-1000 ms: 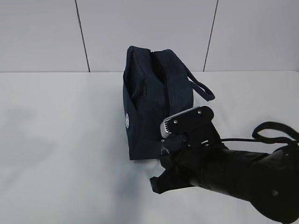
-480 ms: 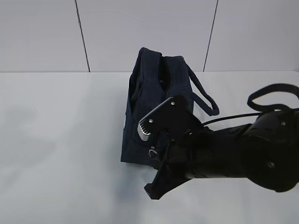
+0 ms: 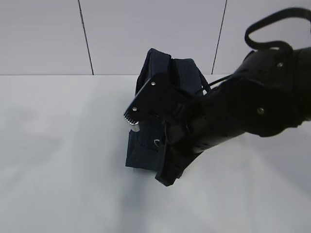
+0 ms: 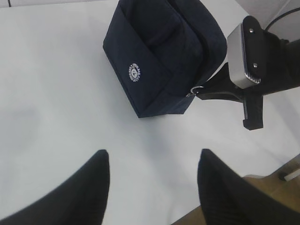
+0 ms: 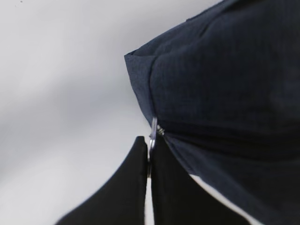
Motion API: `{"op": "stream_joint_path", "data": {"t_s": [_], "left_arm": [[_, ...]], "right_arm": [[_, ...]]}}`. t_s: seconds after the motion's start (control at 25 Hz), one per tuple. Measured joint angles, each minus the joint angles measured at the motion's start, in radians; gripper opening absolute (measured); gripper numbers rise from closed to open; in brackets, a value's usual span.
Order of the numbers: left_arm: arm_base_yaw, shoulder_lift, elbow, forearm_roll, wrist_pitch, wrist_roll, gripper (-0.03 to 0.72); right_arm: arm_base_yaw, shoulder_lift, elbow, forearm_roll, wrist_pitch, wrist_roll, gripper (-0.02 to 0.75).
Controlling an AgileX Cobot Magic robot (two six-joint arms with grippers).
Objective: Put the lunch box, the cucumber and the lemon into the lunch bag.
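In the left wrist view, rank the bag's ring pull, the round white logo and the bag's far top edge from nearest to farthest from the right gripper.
1. Ring pull: pinched in the right gripper, at the lunch bag's lower right corner.
2. White logo: on the bag's side panel, left of the gripper.
3. Far top edge: at the picture's top.

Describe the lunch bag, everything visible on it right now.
The lunch bag is a boxy dark navy fabric bag standing on the white table. One side panel carries a small round white logo. A loop handle shows at its top in the exterior view. At a lower corner, a metal ring pull is pinched by the shut right gripper. The zipper looks open; no lining shows. The left gripper hangs open, clear of it.
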Motion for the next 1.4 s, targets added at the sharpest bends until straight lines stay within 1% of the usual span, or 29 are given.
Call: {"op": "stream_joint_path", "data": {"t_s": [0.16, 0.4, 0.56, 0.76, 0.88, 1.12, 1.4], "left_arm": [[0.0, 0.0, 0.0, 0.0, -0.019, 0.0, 0.434], [0.0, 0.0, 0.0, -0.002, -0.045, 0.0, 0.434], [0.0, 0.0, 0.0, -0.002, -0.061, 0.0, 0.434], [0.0, 0.0, 0.0, -0.002, -0.064, 0.0, 0.434], [0.0, 0.0, 0.0, -0.002, -0.065, 0.0, 0.434], [0.0, 0.0, 0.0, -0.002, -0.065, 0.0, 0.434], [0.0, 0.0, 0.0, -0.004, -0.075, 0.0, 0.434]], "right_arm": [[0.0, 0.0, -0.078, -0.004, 0.114, -0.093, 0.008], [0.0, 0.0, -0.126, -0.004, 0.236, -0.212, 0.008], [0.0, 0.0, -0.148, 0.001, 0.269, -0.284, 0.008], [0.0, 0.0, -0.212, 0.066, 0.321, -0.408, 0.008], [0.0, 0.0, -0.262, 0.078, 0.342, -0.457, 0.008], [0.0, 0.0, -0.354, 0.079, 0.36, -0.49, 0.008], [0.0, 0.025, -0.445, 0.037, 0.379, -0.492, 0.008]]}}
